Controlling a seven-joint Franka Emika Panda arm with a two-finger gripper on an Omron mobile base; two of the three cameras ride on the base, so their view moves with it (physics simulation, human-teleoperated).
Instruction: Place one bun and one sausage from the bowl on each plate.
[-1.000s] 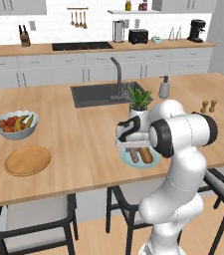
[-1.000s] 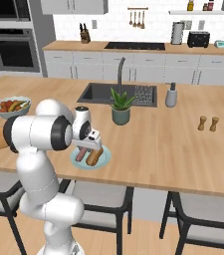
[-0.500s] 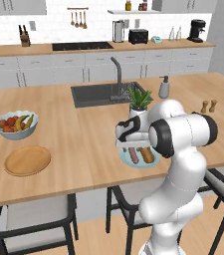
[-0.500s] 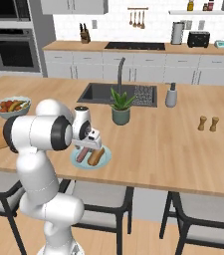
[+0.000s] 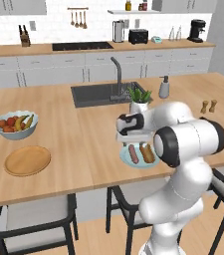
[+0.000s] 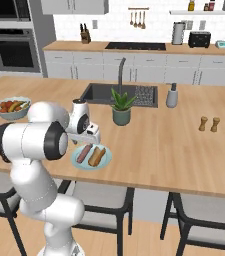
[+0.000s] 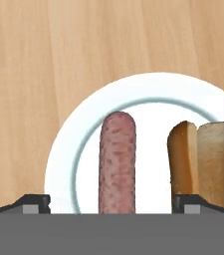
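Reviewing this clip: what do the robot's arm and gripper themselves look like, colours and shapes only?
The arm is glossy white, built of fat rounded links with dark grey to black discs at the joints. It ends in a white, boxy hand with a dark patch on its side. The gripper has two small dark grey fingertips, blocky and flat-topped. No cables or readable markings are visible.

Arm bent low, tool (image 7: pixel 111 201) pointing down, jaws wide apart

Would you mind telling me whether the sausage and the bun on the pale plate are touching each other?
Apart. The hand view shows a strip of bare plate between the sausage and the bun, which lie side by side.
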